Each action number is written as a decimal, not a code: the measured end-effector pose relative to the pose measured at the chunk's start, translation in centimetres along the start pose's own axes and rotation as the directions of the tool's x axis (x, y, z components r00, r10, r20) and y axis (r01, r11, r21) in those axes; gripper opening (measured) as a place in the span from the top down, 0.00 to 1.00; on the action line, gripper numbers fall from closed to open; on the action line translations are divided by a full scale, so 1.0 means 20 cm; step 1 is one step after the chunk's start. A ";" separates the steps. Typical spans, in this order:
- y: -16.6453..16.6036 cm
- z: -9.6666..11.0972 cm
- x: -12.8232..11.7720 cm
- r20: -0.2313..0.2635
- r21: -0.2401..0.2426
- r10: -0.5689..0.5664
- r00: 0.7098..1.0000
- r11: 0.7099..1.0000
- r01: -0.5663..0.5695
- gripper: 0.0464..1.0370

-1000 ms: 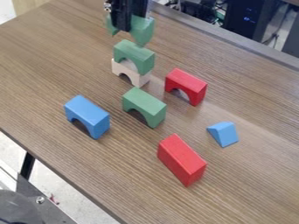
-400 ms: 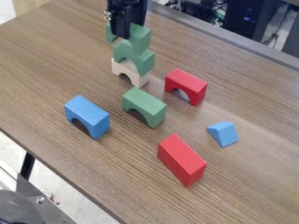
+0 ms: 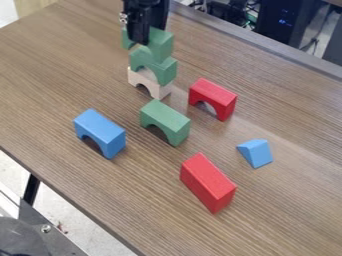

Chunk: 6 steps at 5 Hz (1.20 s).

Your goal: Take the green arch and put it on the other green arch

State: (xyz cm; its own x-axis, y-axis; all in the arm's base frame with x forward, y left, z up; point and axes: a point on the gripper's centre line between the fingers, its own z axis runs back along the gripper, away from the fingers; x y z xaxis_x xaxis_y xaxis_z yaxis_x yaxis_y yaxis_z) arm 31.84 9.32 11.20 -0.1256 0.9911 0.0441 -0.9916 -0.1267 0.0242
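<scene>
The black gripper (image 3: 140, 40) hangs at the top of the view, shut on a green arch (image 3: 161, 44) across its middle. Directly below it, another green arch (image 3: 159, 66) rests on a pale wooden arch (image 3: 147, 82). The held arch overlaps the top of this stack from the camera's side; whether the two green arches touch I cannot tell. A third green arch (image 3: 167, 122) stands on the table in front of the stack.
On the wooden table (image 3: 80, 190), a red arch (image 3: 213, 98) stands right of the stack and a blue arch (image 3: 100, 133) to the front left. A red block (image 3: 208, 183) and a small blue wedge (image 3: 256, 153) lie nearer the right front.
The gripper, with the green arch in it, has come down slightly, closer to the stacked arches. The other blocks have not moved.
</scene>
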 end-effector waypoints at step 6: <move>-0.01 -0.03 -0.02 0.007 0.038 -0.063 0.998 0.997 0.062 0.49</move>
State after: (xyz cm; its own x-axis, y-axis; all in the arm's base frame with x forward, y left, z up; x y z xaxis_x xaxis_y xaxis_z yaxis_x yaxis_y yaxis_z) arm 32.11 9.04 10.66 -0.0630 0.9968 0.0499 -0.9957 -0.0662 0.0646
